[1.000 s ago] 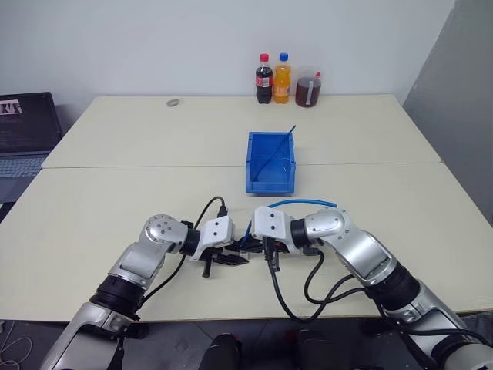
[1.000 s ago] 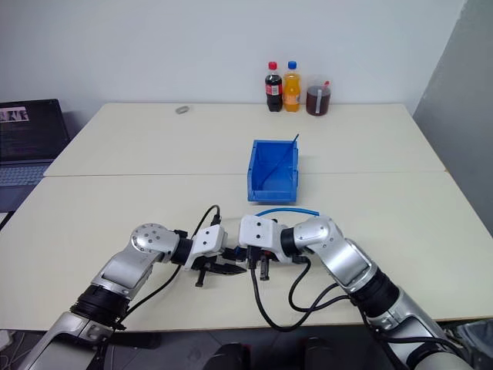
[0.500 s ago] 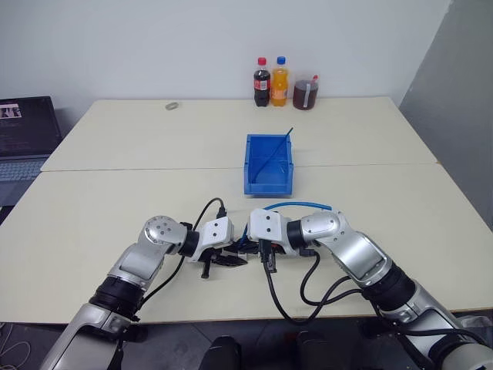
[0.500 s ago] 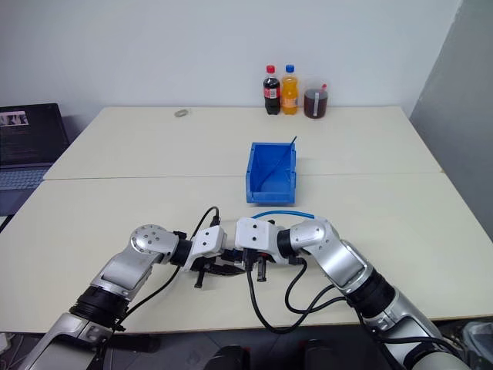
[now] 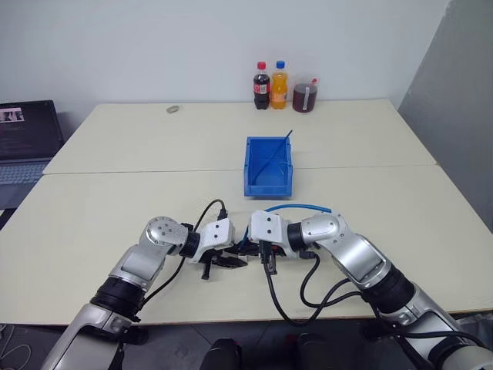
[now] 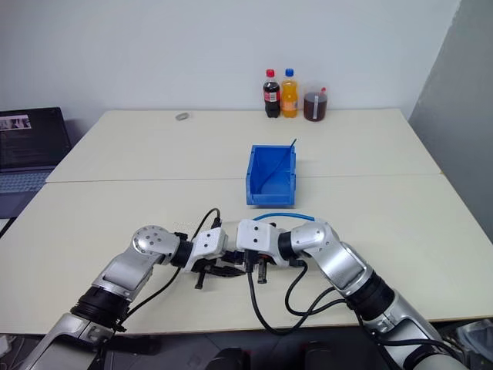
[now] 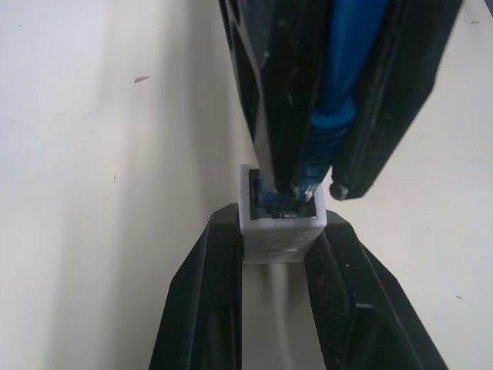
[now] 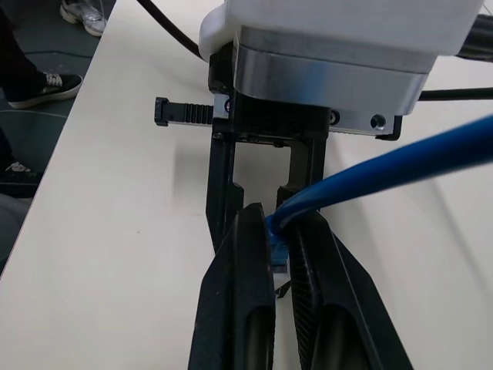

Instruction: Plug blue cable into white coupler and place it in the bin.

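Observation:
Near the table's front edge my two grippers meet tip to tip. My left gripper [image 5: 231,260] is shut on the white coupler [image 7: 281,231], a small boxy block with its open end facing the other gripper. My right gripper [image 8: 281,220] is shut on the blue cable [image 8: 385,169] just behind its plug. In the left wrist view the plug's tip [image 7: 289,196] sits in the coupler's open mouth; how deep it goes is hidden. The rest of the cable [image 5: 296,206] arcs back over my right wrist. The bright-blue bin [image 5: 269,187] stands beyond the grippers at mid-table.
A thin dark-blue strand [image 5: 279,150] leans inside the bin. Two bottles [image 5: 271,85] and a jar of dark liquid [image 5: 306,94] stand at the table's far edge, with a small round object [image 5: 173,109] to their left. A laptop [image 5: 27,139] sits at far left.
The head view has shifted a little. Both grippers keep their grips and stay together in the same place.

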### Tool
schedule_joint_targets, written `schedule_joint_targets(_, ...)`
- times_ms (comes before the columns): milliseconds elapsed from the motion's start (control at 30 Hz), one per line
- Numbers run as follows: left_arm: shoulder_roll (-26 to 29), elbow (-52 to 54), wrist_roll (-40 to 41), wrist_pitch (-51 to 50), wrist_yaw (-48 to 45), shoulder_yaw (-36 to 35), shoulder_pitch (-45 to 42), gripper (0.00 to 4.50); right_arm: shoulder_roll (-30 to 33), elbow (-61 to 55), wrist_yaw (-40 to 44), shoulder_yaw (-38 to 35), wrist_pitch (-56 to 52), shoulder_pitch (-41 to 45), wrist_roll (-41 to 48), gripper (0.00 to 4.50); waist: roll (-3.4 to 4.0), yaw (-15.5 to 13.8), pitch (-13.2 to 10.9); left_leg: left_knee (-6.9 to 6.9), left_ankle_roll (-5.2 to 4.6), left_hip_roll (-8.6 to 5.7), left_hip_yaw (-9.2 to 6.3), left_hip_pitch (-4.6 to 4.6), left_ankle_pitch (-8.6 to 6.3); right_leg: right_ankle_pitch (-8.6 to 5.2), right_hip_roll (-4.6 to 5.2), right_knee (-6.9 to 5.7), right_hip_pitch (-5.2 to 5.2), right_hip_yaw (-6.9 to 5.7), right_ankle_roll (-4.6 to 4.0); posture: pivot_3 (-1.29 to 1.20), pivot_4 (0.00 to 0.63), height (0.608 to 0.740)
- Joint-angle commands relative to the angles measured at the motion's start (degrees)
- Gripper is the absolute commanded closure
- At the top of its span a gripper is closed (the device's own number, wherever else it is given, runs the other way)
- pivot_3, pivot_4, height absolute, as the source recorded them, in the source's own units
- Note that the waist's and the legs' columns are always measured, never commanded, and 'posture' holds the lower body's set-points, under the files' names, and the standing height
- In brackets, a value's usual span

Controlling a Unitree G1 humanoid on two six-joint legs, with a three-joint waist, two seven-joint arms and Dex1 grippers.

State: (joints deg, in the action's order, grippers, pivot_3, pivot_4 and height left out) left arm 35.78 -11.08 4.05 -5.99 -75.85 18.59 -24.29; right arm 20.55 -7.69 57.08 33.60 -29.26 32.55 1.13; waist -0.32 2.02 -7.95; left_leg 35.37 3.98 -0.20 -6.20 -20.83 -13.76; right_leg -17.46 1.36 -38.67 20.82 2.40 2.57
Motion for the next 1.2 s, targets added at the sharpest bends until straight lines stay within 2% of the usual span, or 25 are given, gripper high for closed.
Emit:
schedule_joint_targets(33,-0.36,-0.07,-0.38,-0.30,-1.03,1.78,0.88,3.70,3.03,8.01,3.22,7.76,-3.49,-5.05,-3.12,4.49,-0.05,0.00,0.12,-0.09,0.00,0.00,0.00,0.03,0.00,0.00,0.00,0.04,-0.01,0.00,0.00,0.00,0.150,0.740)
schedule_joint_targets(167,-0.39,0.03,-0.31,-0.38,-0.83,1.69,0.91,3.70,2.06,7.62,2.25,6.38,-3.73,-5.13,-2.30,4.49,-0.05,-0.01,0.33,-0.29,0.00,0.00,-0.01,0.06,0.00,-0.03,0.00,0.13,-0.02,-0.02,-0.04,0.00,0.150,0.740)
schedule_joint_targets(400,-1.01,-0.37,0.15,-0.50,0.96,0.47,1.35,3.70,2.05,2.29,-0.06,-0.85,-4.26,-4.97,0.64,4.49,-0.08,-0.16,0.24,-0.31,0.00,0.00,-0.02,0.04,0.00,-0.05,0.01,0.14,0.00,-0.03,-0.04,0.00,0.150,0.740)
schedule_joint_targets(433,-1.06,-0.60,0.04,-0.17,1.33,0.22,1.36,3.00,2.32,1.48,-0.12,-1.43,-4.27,-5.05,0.92,4.49,-0.09,-0.26,0.19,-0.31,0.00,0.00,-0.02,0.03,0.00,-0.05,0.02,0.14,0.01,-0.03,-0.04,0.00,0.150,0.740)
schedule_joint_targets(467,-1.02,-0.76,0.01,-0.30,1.50,-0.02,1.40,2.93,2.60,0.52,-0.26,-1.98,-4.39,-5.17,1.18,4.49,-0.12,-0.31,0.13,-0.31,0.00,-0.02,-0.03,0.00,0.00,-0.05,0.03,0.15,0.02,-0.05,-0.04,0.00,0.150,0.740)
schedule_joint_targets(600,-0.92,-0.94,0.59,-0.65,2.03,-1.08,1.73,2.01,3.39,-3.02,-0.75,-3.60,-5.78,-5.90,2.50,4.49,-0.21,-0.28,-0.11,-0.31,0.00,-0.01,-0.05,-0.02,0.00,-0.05,0.04,0.17,0.04,-0.07,-0.03,0.00,0.150,0.740)
schedule_joint_targets(767,-0.87,0.09,2.89,-0.64,2.42,-2.90,2.40,1.15,3.55,-7.27,-1.61,-6.38,-8.43,-6.60,4.92,4.49,-0.23,-0.21,-0.57,-0.33,0.00,0.02,-0.06,-0.05,0.00,-0.05,0.03,0.12,0.11,-0.07,-0.03,0.00,0.150,0.740)
schedule_joint_targets(933,-1.07,2.58,6.92,-2.67,3.37,-6.06,3.05,0.06,3.11,-10.25,-3.57,-10.72,-11.43,-6.03,8.11,4.49,-0.46,-0.21,-1.22,-0.33,0.01,0.04,-0.07,-0.31,0.01,-0.04,0.02,0.06,0.39,-0.07,-0.04,0.00,0.150,0.740)
schedule_joint_targets(1100,-0.22,8.46,13.12,-9.83,6.12,-11.79,4.78,0.00,-0.01,-14.97,-8.66,-19.09,-18.06,-4.12,13.89,4.49,-0.76,-0.18,-1.49,-0.22,0.03,0.01,-0.11,-1.30,0.02,0.10,0.04,-0.19,1.36,-0.07,-0.25,0.00,0.150,0.740)
schedule_joint_targets(1200,-0.31,11.24,16.89,-14.17,10.51,-17.56,4.61,0.00,-1.89,-15.88,-12.00,-27.59,-23.52,0.13,19.14,4.49,-0.75,-0.15,-1.87,-0.19,0.03,0.01,-0.21,-1.55,0.03,0.16,0.06,-0.22,1.53,-0.15,-0.36,0.00,0.150,0.740)
